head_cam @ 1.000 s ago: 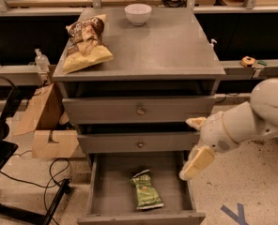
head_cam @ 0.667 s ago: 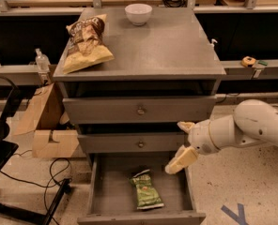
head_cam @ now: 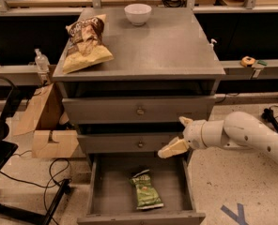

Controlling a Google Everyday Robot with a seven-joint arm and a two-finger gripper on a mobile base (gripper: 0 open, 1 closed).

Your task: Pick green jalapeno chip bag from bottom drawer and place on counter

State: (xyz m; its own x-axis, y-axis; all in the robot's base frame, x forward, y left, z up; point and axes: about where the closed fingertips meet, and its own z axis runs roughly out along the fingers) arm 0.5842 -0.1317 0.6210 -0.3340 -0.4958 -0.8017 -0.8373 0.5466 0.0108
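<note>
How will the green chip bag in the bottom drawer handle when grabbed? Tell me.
The green chip bag looks crinkled and lies flat, so it is probably light and floppy, likely crumpling under a pinch. Its thin film may slip between fingers. The gripper hangs open above the open drawer, apart from the bag.
</note>
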